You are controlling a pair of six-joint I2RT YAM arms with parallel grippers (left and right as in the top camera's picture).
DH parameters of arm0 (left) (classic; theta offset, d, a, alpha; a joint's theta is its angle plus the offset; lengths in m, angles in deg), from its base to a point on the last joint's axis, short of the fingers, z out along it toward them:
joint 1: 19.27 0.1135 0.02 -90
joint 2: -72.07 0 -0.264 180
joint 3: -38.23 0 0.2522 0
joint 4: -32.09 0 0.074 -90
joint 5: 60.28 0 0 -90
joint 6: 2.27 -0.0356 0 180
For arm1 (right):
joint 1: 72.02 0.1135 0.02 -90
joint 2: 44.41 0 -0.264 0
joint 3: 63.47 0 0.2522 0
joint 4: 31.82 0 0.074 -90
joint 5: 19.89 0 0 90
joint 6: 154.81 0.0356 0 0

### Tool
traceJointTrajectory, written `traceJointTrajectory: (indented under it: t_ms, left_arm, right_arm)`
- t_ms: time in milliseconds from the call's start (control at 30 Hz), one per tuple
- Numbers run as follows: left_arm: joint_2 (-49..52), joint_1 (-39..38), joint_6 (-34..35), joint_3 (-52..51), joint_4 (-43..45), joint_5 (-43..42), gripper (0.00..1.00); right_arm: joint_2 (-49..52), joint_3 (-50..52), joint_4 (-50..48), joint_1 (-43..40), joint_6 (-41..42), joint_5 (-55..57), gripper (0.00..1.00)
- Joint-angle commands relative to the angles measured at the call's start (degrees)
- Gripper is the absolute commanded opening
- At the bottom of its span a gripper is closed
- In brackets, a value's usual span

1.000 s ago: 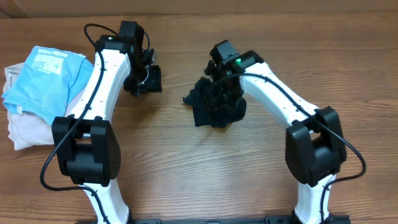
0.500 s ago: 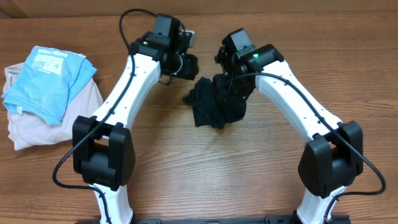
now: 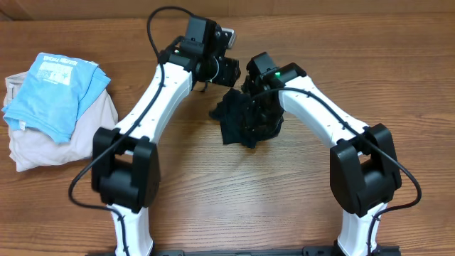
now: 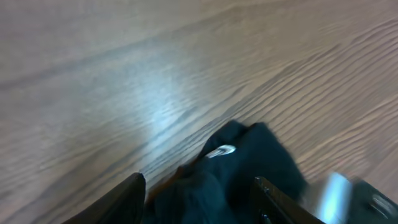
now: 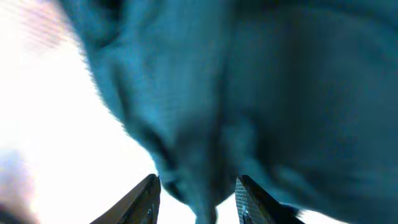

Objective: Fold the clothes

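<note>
Wooden table [image 3: 284, 192], left claw [image 3: 229, 73] moved in beside black garment [image 3: 238, 126]

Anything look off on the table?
The dark garment is a crumpled heap on the table, not spread flat, under the open right gripper. The light blue shirt and beige garment are loosely piled at far left.

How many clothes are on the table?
3. A crumpled dark garment lies mid-table, a light blue shirt sits at the left edge, and a beige garment lies under that shirt. More could be hidden in that pile.
</note>
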Motion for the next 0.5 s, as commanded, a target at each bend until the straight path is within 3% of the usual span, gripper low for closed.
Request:
traceJointTrajectory:
  t_ms: [0,167,300,467]
  left_arm:
    - [3.7,-0.3,0.7,0.9,-0.3,-1.0,0.58]
    - [3.8,-0.3,0.9,1.0,0.3,-1.0,0.59]
    - [3.8,-0.2,0.9,1.0,0.5,-1.0,0.58]
    - [3.8,-0.2,0.9,1.0,0.5,-1.0,0.59]
  right_arm:
    - [0.2,0.9,-1.1,1.5,-4.9,-10.3,0.45]
    - [1.6,1.0,-1.7,3.6,-6.1,-14.7,0.45]
    - [1.6,1.0,-1.7,4.8,-15.0,-25.0,0.46]
    - [1.6,1.0,-1.6,5.3,-15.6,-23.1,0.42]
